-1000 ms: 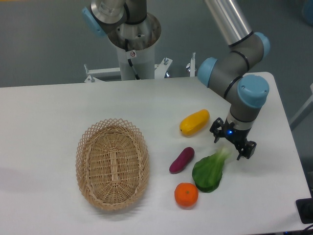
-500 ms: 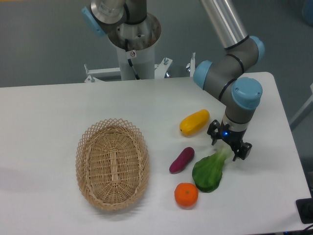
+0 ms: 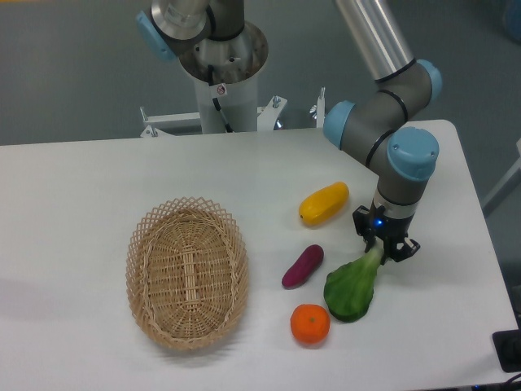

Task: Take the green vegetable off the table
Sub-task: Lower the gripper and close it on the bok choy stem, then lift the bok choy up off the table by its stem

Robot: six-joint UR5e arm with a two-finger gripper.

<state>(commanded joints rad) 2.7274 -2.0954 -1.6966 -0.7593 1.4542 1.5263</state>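
Observation:
The green vegetable (image 3: pixel 350 290) lies on the white table (image 3: pixel 73 187) at the front right, its dark leaf toward the front and its pale stem pointing up-right. My gripper (image 3: pixel 379 248) stands over the stem end with its fingers closed on the pale stem. The leaf end still rests on the table, beside the orange.
An orange (image 3: pixel 310 324) sits just left of the leaf. A purple eggplant piece (image 3: pixel 302 266) and a yellow oblong fruit (image 3: pixel 323 203) lie to the left and behind. A wicker basket (image 3: pixel 186 270) stands at the centre left. The table's right edge is near the gripper.
The fingers have closed in on the vegetable's stem. The vegetable has shifted slightly to the right and turned a little.

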